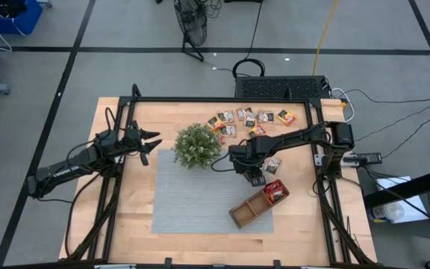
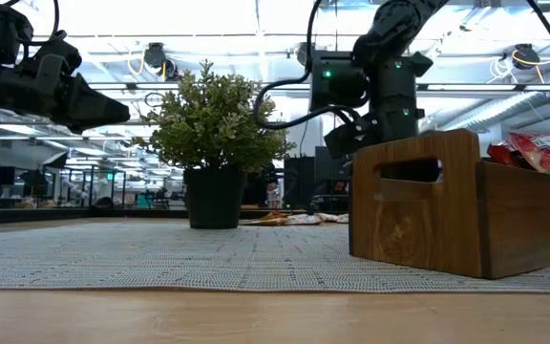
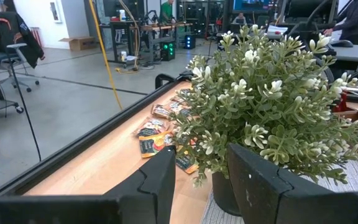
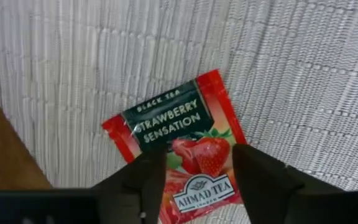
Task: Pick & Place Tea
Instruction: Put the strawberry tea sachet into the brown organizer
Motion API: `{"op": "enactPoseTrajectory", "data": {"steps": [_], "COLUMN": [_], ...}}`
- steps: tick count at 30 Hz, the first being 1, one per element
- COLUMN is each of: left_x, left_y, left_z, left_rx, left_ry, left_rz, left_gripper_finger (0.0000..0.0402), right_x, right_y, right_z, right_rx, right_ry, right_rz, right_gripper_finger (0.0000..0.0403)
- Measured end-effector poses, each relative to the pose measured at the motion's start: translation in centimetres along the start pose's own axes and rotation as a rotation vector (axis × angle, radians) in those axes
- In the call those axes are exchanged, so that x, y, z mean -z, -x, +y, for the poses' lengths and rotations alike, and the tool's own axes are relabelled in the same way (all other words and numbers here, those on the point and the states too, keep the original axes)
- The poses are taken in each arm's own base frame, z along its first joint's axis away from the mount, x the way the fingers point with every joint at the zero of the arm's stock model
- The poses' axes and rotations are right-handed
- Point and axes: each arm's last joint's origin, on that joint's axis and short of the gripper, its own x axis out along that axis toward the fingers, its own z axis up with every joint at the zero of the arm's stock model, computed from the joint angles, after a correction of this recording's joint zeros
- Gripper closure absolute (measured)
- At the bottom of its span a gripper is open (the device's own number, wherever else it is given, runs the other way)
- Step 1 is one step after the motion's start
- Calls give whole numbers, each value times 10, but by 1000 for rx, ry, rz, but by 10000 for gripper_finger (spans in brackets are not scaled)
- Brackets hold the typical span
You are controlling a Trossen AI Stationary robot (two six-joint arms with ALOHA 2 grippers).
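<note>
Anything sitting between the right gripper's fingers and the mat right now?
Yes. In the right wrist view a red strawberry tea sachet lies flat on the grey mat below the right gripper, whose jaws are open and astride it.

Premises were robotics lab or workshop hall. Grey floor (image 1: 140, 75) carried dark tape lines. Ceiling strip lights (image 2: 256, 19) ran over open space. Benches with powered equipment (image 3: 160, 37) and office chair (image 3: 5, 56) stood behind. Cables (image 1: 394, 104) trailed beside wooden table (image 1: 125, 217).
</note>
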Motion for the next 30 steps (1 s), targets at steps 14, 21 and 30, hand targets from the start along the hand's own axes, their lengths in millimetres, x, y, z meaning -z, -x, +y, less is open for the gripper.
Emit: {"op": "enactPoseTrajectory", "data": {"steps": [14,21,30], "left_x": [0,0,0], "left_y": [0,0,0], "left_z": [0,0,0], "left_rx": [0,0,0], "left_ry": [0,0,0], "left_rz": [0,0,0], "left_gripper_finger": [254,254,254], "right_x": [2,5,11], "right_y": [-1,23,50], "right_z": [-10,-7,17], "right_rx": [337,406,213], "right_ry": [12,-70,80], "right_rz": [73,1,-137], "right_gripper_finger": [194,206,204]}}
